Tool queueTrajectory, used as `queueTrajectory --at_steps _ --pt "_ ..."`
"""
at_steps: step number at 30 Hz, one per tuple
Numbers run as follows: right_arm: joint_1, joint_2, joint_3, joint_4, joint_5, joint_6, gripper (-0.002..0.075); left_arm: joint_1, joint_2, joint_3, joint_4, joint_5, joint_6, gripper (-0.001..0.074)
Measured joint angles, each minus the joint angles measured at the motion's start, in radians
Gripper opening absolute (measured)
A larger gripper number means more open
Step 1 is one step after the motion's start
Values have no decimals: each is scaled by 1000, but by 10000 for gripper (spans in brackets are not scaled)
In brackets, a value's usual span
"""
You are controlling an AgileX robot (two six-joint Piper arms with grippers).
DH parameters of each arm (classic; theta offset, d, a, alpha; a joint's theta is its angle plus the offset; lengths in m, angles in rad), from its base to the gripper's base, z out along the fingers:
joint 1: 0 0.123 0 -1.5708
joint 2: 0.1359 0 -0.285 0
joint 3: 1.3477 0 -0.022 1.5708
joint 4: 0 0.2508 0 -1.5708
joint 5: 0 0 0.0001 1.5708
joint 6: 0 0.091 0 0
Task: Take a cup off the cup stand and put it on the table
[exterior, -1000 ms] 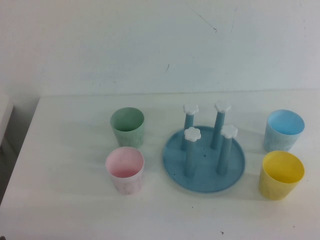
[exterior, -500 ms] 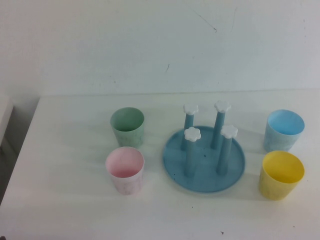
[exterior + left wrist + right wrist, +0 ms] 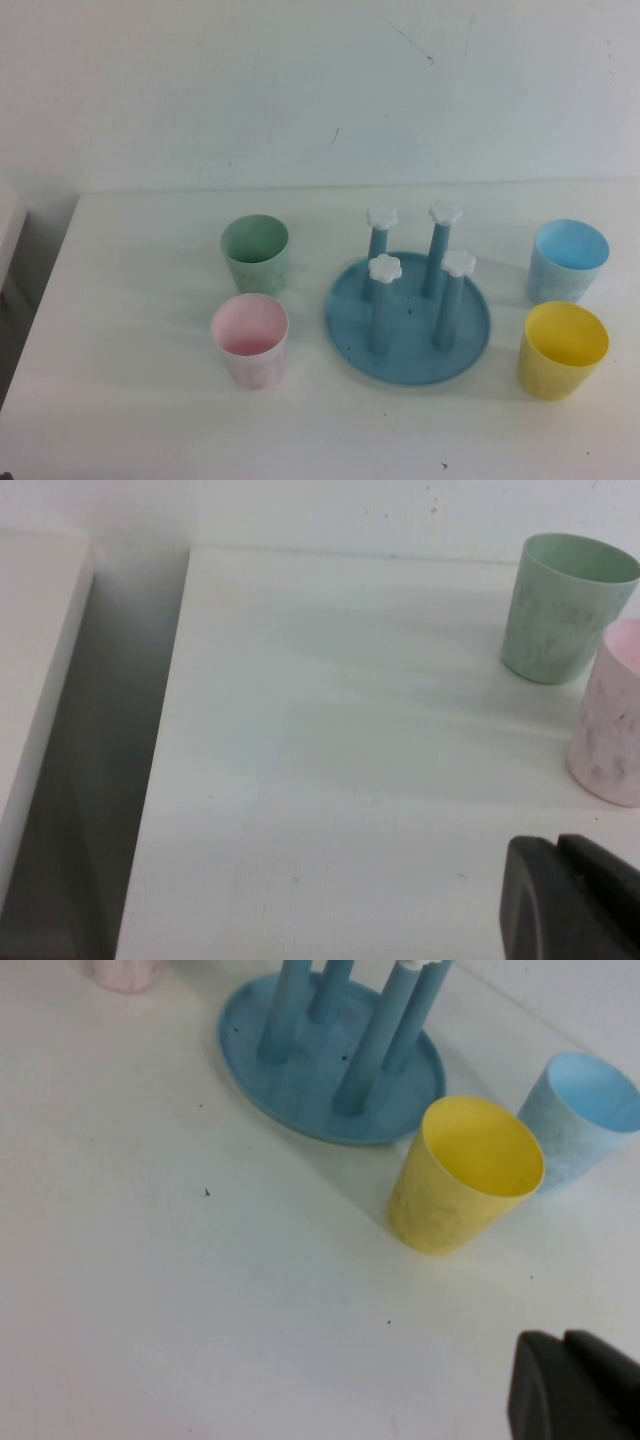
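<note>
The light blue cup (image 3: 569,260) stands upright on the white table (image 3: 150,400), right of the cup stand (image 3: 408,320). It also shows in the right wrist view (image 3: 580,1120). The stand's four pegs with white caps carry no cup; the stand also shows in the right wrist view (image 3: 330,1070). Neither arm shows in the high view. My left gripper (image 3: 560,880) is shut and empty over the table's left part, short of the pink cup. My right gripper (image 3: 563,1370) is shut and empty, on the near side of the yellow cup.
A yellow cup (image 3: 563,350) stands in front of the light blue cup. A green cup (image 3: 255,254) and a pink cup (image 3: 250,340) stand left of the stand. The table's left edge (image 3: 165,760) drops into a dark gap beside a white surface.
</note>
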Motion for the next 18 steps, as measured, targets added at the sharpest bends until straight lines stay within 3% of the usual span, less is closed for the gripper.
queueTrajectory --at_steps 18 --pt "0 0 0 0 0 0 -3 0 0 0 12 -4 -5 -2"
